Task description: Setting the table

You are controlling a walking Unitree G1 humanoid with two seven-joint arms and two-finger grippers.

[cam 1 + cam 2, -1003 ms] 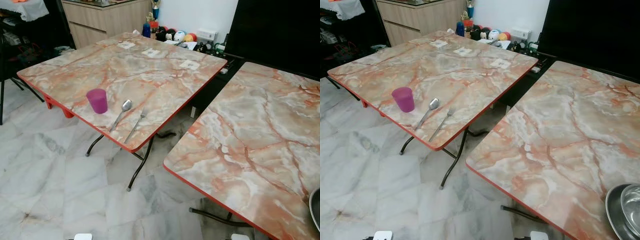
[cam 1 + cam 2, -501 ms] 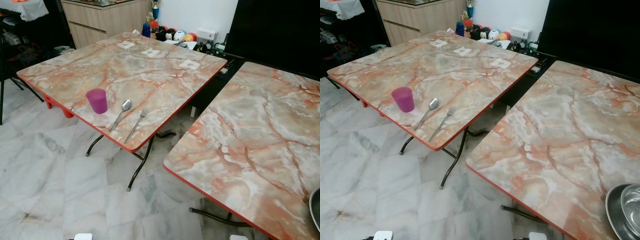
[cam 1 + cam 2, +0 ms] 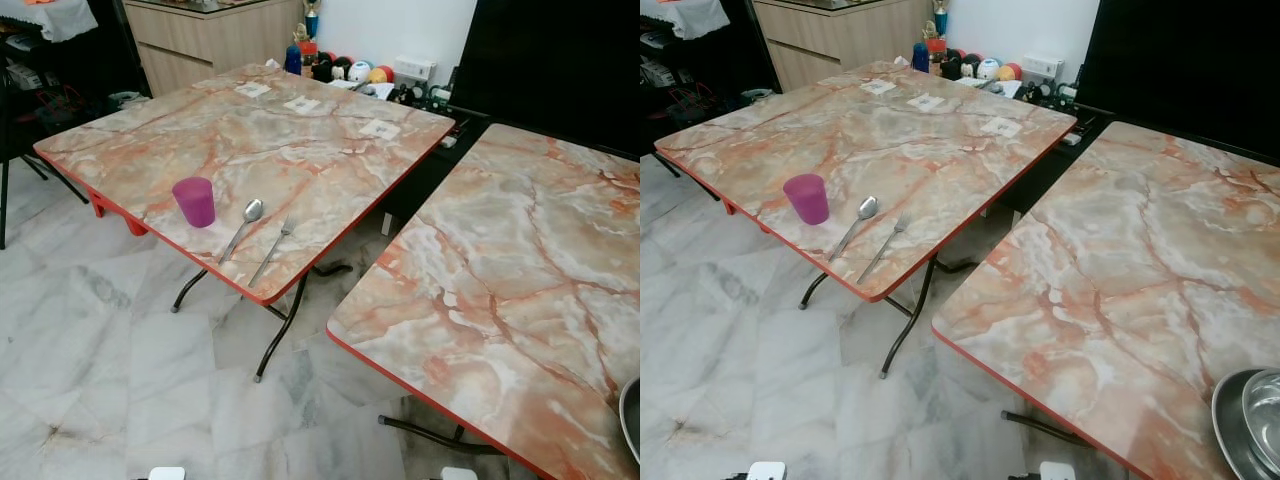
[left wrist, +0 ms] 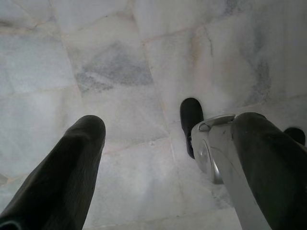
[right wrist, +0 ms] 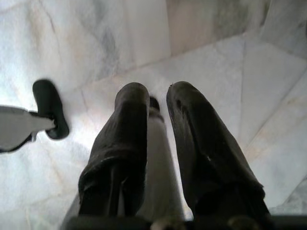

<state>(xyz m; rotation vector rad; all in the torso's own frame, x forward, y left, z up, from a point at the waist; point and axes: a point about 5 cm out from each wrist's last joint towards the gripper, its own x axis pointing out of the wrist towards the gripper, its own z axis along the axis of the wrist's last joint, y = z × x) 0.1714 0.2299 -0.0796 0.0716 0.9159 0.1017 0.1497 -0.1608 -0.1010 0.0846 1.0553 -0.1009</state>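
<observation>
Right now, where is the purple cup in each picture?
Left eye view: the purple cup stands near the front edge of the left table, left of the spoon.
Right eye view: same spot, further left in the picture.
Left wrist view: not there, just floor.
Right wrist view: not there, just floor.
Shared landmark: the spoon beside the cup.

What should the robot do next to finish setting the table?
Probably step to the near table and reach for the metal bowls at its corner. The far table has a purple cup, spoon and fork, but no dish. Both tools hang over the floor.
</observation>
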